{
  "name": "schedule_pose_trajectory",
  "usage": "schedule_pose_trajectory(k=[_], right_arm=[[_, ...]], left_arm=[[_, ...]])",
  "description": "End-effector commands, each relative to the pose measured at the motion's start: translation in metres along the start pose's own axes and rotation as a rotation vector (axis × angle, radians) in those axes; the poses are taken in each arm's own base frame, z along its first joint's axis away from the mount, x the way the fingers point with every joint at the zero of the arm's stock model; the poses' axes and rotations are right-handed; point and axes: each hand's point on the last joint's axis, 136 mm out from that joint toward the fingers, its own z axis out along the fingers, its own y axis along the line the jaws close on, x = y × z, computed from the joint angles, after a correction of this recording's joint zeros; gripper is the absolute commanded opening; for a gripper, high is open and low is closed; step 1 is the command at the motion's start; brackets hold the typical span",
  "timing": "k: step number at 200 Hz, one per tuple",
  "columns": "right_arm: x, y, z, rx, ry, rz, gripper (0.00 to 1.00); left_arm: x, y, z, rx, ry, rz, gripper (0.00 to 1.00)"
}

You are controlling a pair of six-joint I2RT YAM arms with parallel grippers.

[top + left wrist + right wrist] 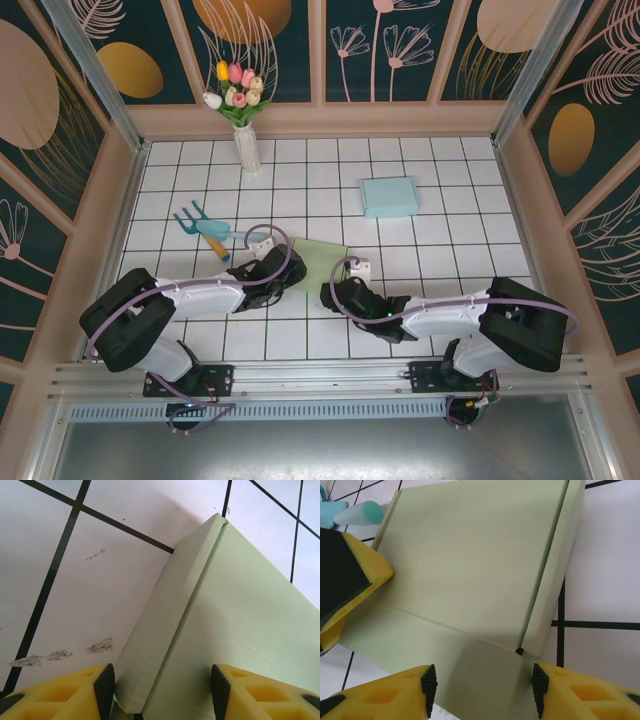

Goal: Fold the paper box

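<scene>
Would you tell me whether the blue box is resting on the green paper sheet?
No, the blue box lies farther back, clearly apart from the green paper sheet.

The left arm [190,295] & right arm [450,318] are white in the middle w/ big black blocks at the ends, and a thin purple cable [262,228] loops over each. The left gripper [160,690] & right gripper [482,687] have chunky yellow fingers [60,697] w/ black pads [104,687] inside
</scene>
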Motion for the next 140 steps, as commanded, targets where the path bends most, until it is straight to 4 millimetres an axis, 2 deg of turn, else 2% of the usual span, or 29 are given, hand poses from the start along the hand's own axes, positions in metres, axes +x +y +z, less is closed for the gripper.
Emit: schedule_pose_trajectory(k=[1,140], right_arm=[[0.008,-0.006,0.0,0.02,0.011,0.011,0.57],[0.012,0.011,0.0,-0.048,0.025,-0.013,0.52]], left_arm=[[0.016,0.044,0.006,-0.153,0.036,0.037,0.55],[0.016,0.047,0.008,-0.164,0.032,0.038,0.55]])
